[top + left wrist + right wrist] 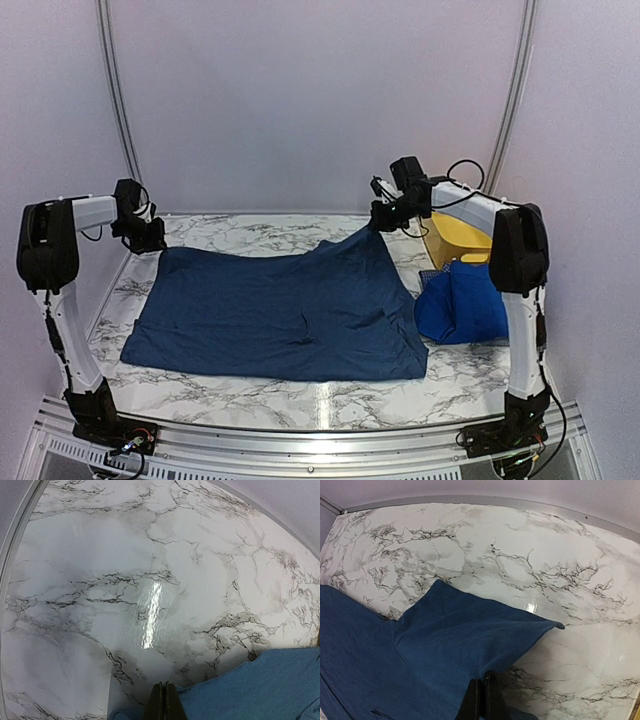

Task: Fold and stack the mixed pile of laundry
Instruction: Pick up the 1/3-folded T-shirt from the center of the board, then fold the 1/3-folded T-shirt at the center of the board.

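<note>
Well along, by the look of it: the blue garment already folded and stacked on the checked one.

Spread nearly flat over the marble surface (250,385) lies the denim garment (280,310), near edge smooth, a few creases mid-cloth. Pinned at the far-left corner by the left gripper (150,240), fingers pressed together low at the hem, seemingly pinching it. Lifted at the far-right corner by the right gripper (380,218), fingers together and clamped on the cloth, so that corner peaks above the surface.

Judged as the spreading step ahead of the denim garment's first fold.

Off to the right, just beside the denim garment's edge, sits the blue garment (462,305), folded into a compact bundle. Peeking out at its far side, a small patch of checked shirt (430,272), mostly hidden.

Left to do: fold the denim garment, then add it to the stack of the other two.

Behind the bundle, under the right arm, stands the tub (465,238). Only bare yellow wall showing; no cloth seen in it, the rest hidden by the arm.
</note>
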Motion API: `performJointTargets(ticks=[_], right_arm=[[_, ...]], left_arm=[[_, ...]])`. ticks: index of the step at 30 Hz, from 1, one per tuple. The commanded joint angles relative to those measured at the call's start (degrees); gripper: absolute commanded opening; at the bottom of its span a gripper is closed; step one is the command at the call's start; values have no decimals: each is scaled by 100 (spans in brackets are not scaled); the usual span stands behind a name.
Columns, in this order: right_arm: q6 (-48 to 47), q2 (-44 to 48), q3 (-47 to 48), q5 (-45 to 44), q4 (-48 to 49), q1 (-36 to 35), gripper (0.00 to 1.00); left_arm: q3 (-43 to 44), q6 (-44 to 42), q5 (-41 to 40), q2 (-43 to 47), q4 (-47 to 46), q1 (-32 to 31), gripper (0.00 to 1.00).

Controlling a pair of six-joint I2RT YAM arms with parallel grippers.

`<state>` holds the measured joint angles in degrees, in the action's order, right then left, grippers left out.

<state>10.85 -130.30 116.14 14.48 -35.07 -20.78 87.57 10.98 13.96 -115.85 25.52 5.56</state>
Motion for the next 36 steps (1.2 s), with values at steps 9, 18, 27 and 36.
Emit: performJointTargets(ticks=[9, 18, 27, 36], right_arm=[[-29, 1982, -2235, -140, 619, -360, 0], [35, 3144, -3498, -336, 600, -662, 0], [222, 4037, -4560, -176, 537, -828, 0], [464, 4117, -5688, 44, 889, -1319, 0]], left_arm=[[-1171, -105, -128, 1343, -346, -9, 0], [-2015, -130, -338, 2021, -371, -8, 0], [-2658, -116, -826, 2416, -340, -8, 0], [-2832, -124, -1117, 2087, -292, -10, 0]])
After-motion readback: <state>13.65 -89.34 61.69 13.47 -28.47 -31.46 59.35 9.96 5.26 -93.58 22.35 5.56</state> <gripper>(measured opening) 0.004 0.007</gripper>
